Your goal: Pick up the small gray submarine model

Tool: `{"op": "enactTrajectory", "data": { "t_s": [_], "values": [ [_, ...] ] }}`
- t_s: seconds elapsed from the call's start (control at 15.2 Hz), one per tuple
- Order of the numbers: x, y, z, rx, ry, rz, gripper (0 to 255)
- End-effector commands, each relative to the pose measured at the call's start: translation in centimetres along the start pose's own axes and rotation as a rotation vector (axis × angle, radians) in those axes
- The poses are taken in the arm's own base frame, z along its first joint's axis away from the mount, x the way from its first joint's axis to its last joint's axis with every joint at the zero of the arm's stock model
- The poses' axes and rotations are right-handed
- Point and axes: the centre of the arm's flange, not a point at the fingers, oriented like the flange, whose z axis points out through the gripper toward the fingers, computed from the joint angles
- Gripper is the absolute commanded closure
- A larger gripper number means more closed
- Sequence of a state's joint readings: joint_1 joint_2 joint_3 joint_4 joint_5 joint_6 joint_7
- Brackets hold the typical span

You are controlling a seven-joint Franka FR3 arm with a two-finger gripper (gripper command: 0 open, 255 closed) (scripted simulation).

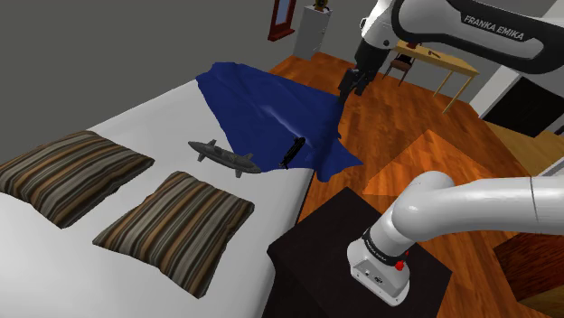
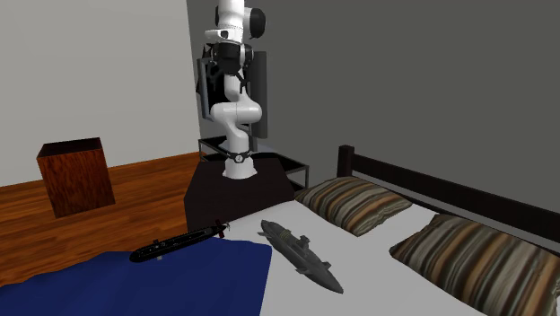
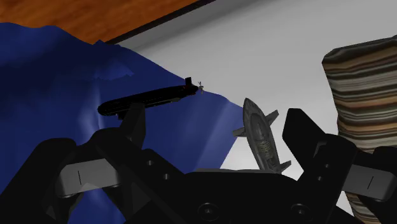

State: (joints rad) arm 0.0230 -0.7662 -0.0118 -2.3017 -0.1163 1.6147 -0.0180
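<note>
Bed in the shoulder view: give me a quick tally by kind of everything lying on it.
Submarine models: 2, one small gray submarine model and one slim black submarine model
Brown striped pillows: 2
Dark blue blanket: 1
Total: 5

The gray submarine [image 1: 223,158] lies on open sheet [image 1: 149,119], black submarine [image 1: 291,152] near one side, striped pillow [image 1: 176,226] near the other.

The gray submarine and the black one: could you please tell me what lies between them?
Just blue blanket, seen in the shoulder view: the black submarine lies on it and the gray submarine on the white sheet at its edge.
</note>
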Motion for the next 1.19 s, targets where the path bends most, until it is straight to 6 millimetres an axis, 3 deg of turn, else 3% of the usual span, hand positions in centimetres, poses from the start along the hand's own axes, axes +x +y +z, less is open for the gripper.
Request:
{"op": "enactTrajectory", "data": {
  "t_s": [0.0,1.12],
  "values": [
    [0.0,0.0,0.0,0.0,0.0,0.0,0],
    [14.3,-9.5,15.3,-0.081,-0.008,-0.163,0]
  ]
}}
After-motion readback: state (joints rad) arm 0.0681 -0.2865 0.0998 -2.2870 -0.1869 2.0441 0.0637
